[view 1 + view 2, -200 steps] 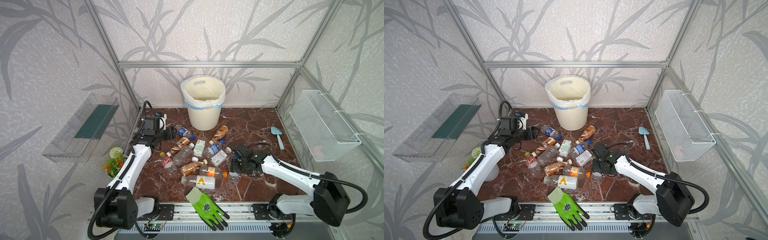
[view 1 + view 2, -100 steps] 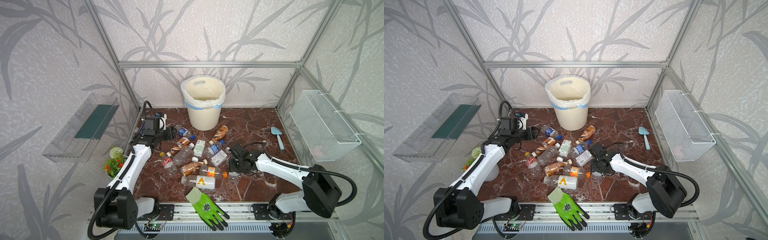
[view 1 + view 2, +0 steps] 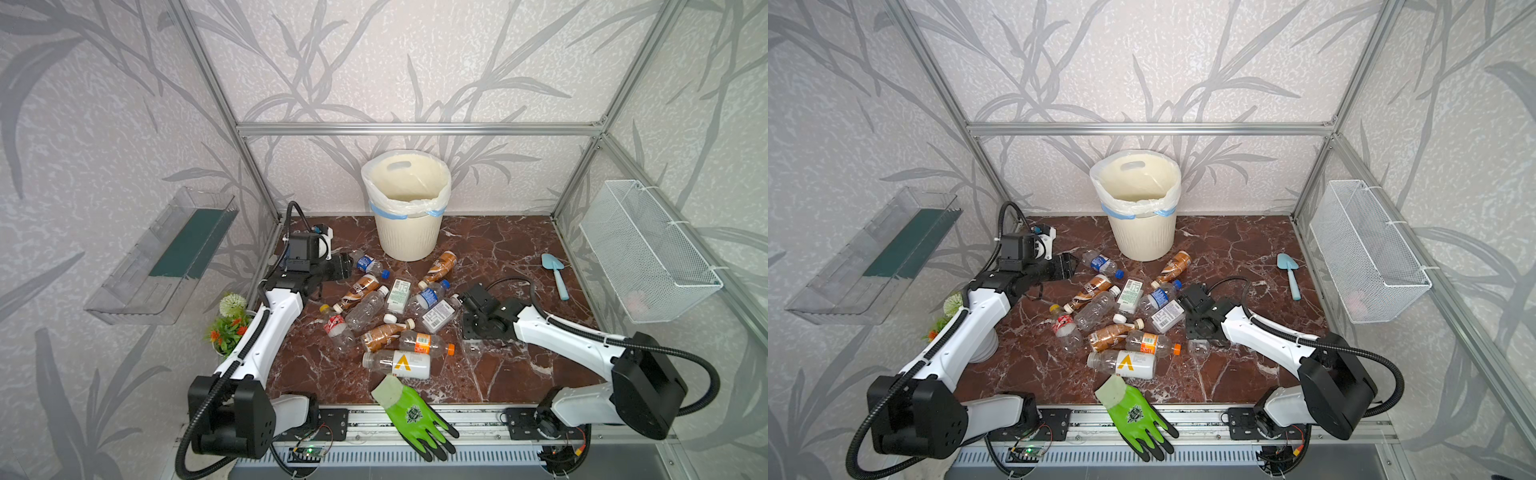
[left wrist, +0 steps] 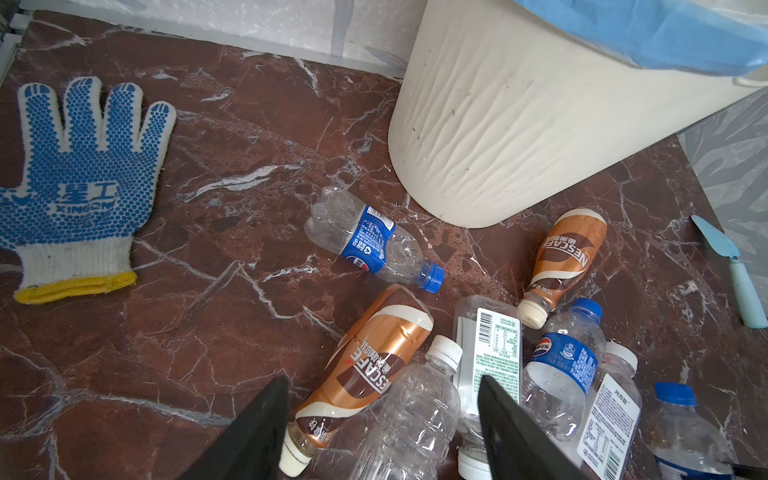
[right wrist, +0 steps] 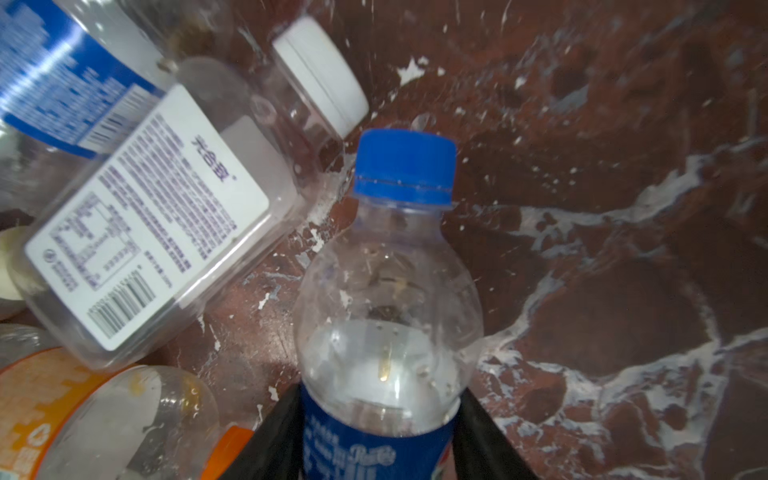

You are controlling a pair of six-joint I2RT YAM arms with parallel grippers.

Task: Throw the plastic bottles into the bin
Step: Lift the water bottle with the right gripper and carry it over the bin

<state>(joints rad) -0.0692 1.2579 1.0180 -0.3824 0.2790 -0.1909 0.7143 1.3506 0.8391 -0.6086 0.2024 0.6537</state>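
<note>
Several plastic bottles (image 3: 386,307) (image 3: 1113,307) lie in a heap on the red marble floor in front of the bin (image 3: 405,237) (image 3: 1142,237), which stands upright at the back. My right gripper (image 5: 376,415) (image 3: 471,334) is shut on a clear bottle with a blue label and blue cap (image 5: 386,291), low at the heap's right edge, beside a white-label bottle (image 5: 158,216). My left gripper (image 4: 382,399) (image 3: 345,266) hangs open above the heap's back left corner, nothing between its fingers. A blue-label bottle (image 4: 368,237) lies ahead of it near the bin's (image 4: 519,124) foot.
A green glove (image 3: 411,411) lies over the front edge. A blue-dotted white glove (image 4: 79,187) lies at the back left. A light blue trowel (image 3: 555,270) lies at the right below a wire-mesh basket (image 3: 648,253). A clear shelf (image 3: 166,253) and a potted plant (image 3: 228,328) are at the left.
My right arm has swung in towards the heap and its jaws have closed onto the blue-label bottle. The left arm has stayed where it was.
</note>
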